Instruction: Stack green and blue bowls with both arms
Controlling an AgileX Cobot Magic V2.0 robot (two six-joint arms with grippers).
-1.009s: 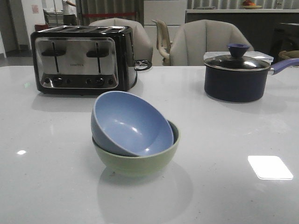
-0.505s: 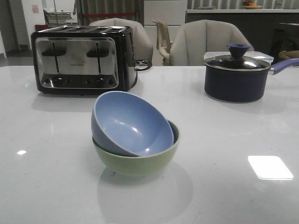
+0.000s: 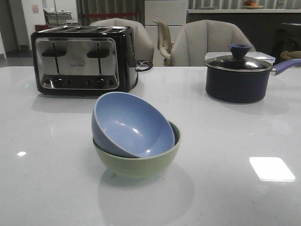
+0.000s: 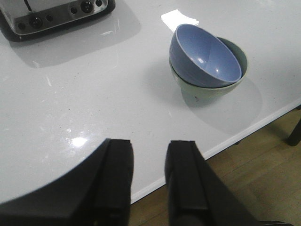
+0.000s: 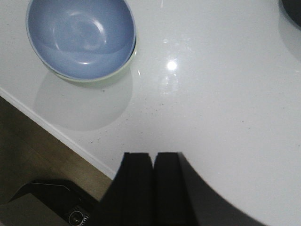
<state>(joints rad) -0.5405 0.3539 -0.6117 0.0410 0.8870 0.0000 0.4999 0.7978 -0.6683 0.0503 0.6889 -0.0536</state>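
The blue bowl (image 3: 131, 125) sits tilted inside the green bowl (image 3: 141, 162) near the middle of the white table (image 3: 235, 132). Its opening leans toward the front right. Both also show in the left wrist view, blue bowl (image 4: 207, 56) in green bowl (image 4: 202, 88), and in the right wrist view, blue bowl (image 5: 80, 35) over a sliver of green bowl (image 5: 124, 65). My left gripper (image 4: 149, 146) is open and empty, over the table's front edge, well clear of the bowls. My right gripper (image 5: 153, 157) is shut and empty, also back near the front edge. Neither arm shows in the front view.
A black and chrome toaster (image 3: 82, 59) stands at the back left. A dark saucepan (image 3: 240, 77) with a glass lid and blue knob stands at the back right. Chairs (image 3: 207, 42) stand behind the table. The wooden floor (image 4: 254, 160) shows past the table's front edge.
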